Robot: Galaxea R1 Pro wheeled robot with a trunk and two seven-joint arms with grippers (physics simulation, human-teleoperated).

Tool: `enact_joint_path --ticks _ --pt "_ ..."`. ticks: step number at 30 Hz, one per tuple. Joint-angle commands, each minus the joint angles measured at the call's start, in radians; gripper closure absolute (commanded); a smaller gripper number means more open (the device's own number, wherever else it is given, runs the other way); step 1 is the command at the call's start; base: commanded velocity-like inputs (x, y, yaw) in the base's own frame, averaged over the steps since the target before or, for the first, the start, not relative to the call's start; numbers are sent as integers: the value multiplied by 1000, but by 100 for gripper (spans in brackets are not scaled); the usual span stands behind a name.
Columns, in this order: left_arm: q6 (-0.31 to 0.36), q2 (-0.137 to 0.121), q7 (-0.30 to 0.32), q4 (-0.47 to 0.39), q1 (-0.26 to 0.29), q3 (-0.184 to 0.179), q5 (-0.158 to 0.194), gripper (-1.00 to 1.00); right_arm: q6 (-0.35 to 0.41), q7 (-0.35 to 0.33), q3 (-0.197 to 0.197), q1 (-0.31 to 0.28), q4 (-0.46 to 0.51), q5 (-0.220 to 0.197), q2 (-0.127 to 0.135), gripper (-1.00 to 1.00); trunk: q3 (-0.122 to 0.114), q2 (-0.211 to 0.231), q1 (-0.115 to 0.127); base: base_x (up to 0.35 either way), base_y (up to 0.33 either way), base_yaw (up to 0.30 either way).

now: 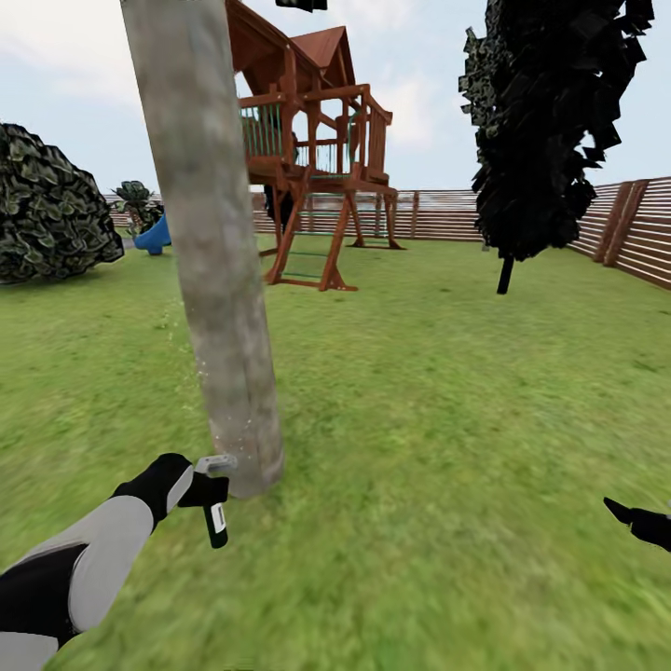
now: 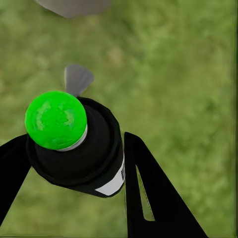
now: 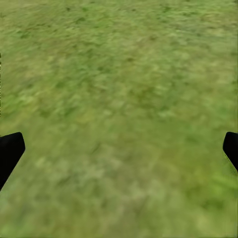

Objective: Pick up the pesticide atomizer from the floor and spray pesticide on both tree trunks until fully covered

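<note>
In the head view a thick grey-brown tree trunk [image 1: 214,242] rises from the lawn at left centre, and its crown is out of frame. My left gripper [image 1: 207,489] is shut on the pesticide atomizer [image 1: 215,522], a black bottle hanging just left of the trunk's base, with its grey nozzle close to the bark. In the left wrist view the atomizer [image 2: 74,148] shows a bright green cap and a grey trigger between my left gripper's [image 2: 74,144] black fingers, with the trunk [image 2: 74,6] beyond. My right gripper [image 1: 634,517] is open and empty low at the right, over bare grass [image 3: 119,148].
A red-brown wooden play tower [image 1: 317,158] stands behind the trunk. A dark narrow tree [image 1: 550,130] rises at the right and a round bush [image 1: 51,205] sits at the far left. A slatted fence [image 1: 634,228] rings the lawn. Open grass lies to the right of the trunk.
</note>
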State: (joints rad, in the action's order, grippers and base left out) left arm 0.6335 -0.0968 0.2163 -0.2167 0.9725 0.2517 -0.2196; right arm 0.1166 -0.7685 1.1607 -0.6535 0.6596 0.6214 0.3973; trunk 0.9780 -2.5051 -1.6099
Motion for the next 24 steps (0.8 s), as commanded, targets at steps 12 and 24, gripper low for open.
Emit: enact_joint_path --ticks 12,24 --pt "8 -4 -1 -111 0 2 -3 100 0 0 -2 0 -1 1 -3 -100 0 0 0 2 -297 197" --pt "314 7 -11 -333 19 -27 -9 100 0 0 1 0 -1 0 -3 -100 0 0 0 0 -8 2"
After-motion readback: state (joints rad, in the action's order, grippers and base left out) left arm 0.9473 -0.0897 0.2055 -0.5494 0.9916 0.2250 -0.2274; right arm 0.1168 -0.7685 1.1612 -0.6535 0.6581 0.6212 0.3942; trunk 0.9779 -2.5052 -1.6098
